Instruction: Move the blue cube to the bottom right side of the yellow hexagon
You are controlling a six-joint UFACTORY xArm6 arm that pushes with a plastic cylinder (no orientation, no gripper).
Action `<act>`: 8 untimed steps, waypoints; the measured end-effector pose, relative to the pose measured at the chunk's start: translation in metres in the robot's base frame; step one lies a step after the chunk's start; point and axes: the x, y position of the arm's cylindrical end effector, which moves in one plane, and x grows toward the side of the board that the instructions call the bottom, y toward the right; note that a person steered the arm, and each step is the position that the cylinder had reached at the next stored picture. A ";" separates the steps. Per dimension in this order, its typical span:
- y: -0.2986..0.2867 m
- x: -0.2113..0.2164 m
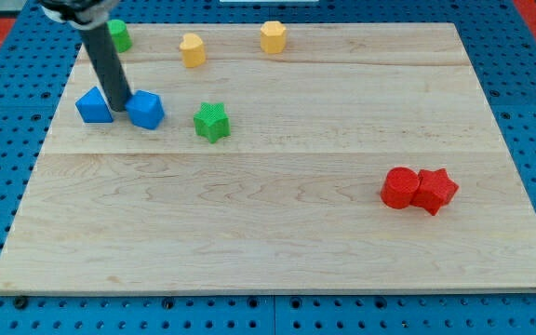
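Nearest the view's bottom, at the right of the desk (277, 251), a red cylinder (399, 187) and a red star (435, 191) are found touching. Further up, left of centre, a green star (211, 121) is seen. Just to its left lies the blue cube (145, 110); a second blue block (94, 105) sits beyond it. The tool is a plain rod with nothing to open or close; its tip (119, 108) is set between the two blue blocks, against the cube's left side. Near the top edge are noted a green block (118, 35), a yellow block (192, 49) and the yellow hexagon (273, 36), well apart from the cube.
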 end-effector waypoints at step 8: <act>0.193 -0.067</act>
